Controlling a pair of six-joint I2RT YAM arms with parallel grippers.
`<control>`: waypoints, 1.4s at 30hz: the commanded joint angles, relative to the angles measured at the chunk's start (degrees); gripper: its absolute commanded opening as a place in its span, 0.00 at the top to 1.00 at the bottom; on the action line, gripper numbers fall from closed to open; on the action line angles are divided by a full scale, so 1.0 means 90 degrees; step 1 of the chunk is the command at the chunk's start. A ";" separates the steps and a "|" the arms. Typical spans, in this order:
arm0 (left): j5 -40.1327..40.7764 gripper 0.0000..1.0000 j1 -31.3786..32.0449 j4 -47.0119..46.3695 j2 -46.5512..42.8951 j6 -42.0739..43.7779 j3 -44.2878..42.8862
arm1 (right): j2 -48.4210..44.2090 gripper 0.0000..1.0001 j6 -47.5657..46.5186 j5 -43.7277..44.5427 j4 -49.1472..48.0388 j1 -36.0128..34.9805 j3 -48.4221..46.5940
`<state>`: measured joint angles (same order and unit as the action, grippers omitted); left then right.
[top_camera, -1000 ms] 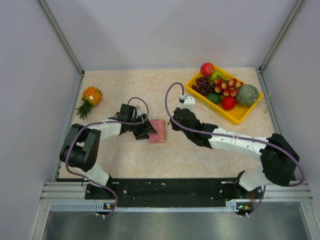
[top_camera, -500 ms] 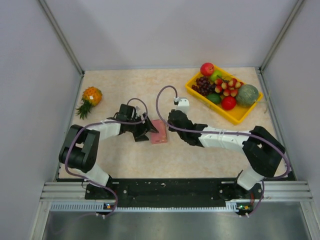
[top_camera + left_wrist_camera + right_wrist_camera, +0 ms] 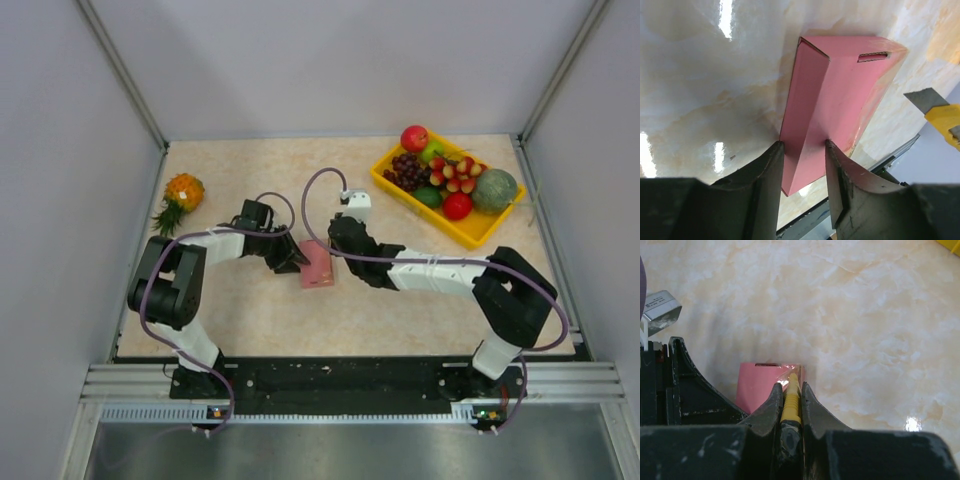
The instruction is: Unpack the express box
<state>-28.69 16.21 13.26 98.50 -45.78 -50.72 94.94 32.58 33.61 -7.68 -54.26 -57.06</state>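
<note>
From above, the express box lies on the table just left of the frame's centre. The left gripper is at its left side and the right gripper at its upper right corner. A pineapple sits far left, a fruit tray upper right.

In the left wrist view, the fingers pinch the box's near end, one on each side of a folded wall. A utility knife shows at the right edge.

In the right wrist view, that gripper is clamped tight on the yellow knife, whose tip is over the box's right edge.
</note>
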 commanded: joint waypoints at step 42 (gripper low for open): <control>-0.0074 0.74 -0.0082 0.0226 0.0423 0.0145 -0.0087 | 0.0672 1.00 -0.0250 0.0075 0.0209 -0.0114 -0.0799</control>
<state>-32.40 15.46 13.02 99.92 -45.52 -51.33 100.05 31.48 35.40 -5.74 -54.37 -61.23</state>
